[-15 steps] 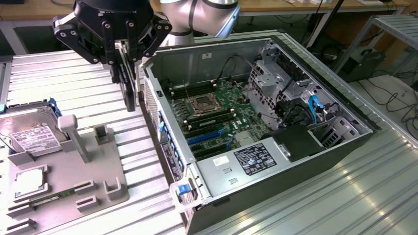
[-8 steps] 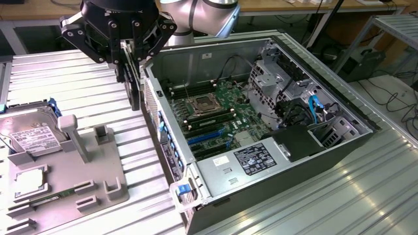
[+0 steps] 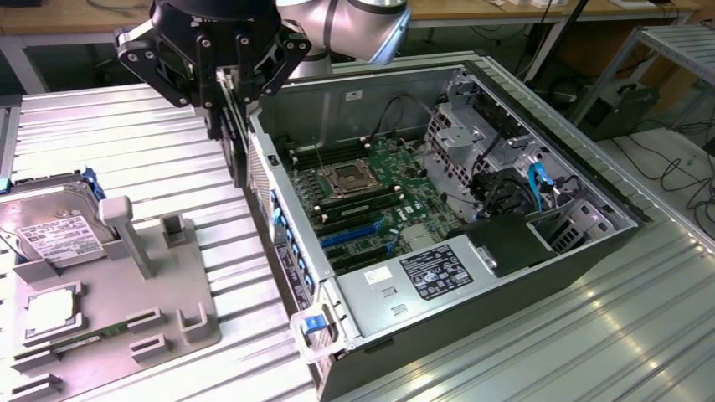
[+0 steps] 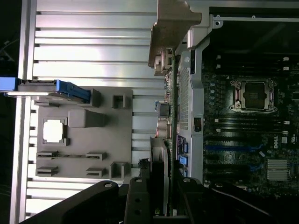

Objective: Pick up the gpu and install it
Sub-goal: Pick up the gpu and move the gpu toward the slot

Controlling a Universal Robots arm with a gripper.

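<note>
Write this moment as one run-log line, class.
pincer: shut on gpu | gpu: upright, edge-on, airborne beside computer case wall | install: not yet seated | hard drive: on grey fixture

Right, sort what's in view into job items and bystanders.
Job: gpu, held in the hand; open computer case; motherboard.
Lying about: hard drive; processor chip; grey holder tray.

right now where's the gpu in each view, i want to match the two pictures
Exterior view: the gpu hangs edge-on from the gripper, just outside the case's rear wall, toward the exterior view's left.
Wrist view: the gpu runs edge-on between the grey parts tray and the case's rear wall.
Shared landmark: the CPU socket inside the case.
</note>
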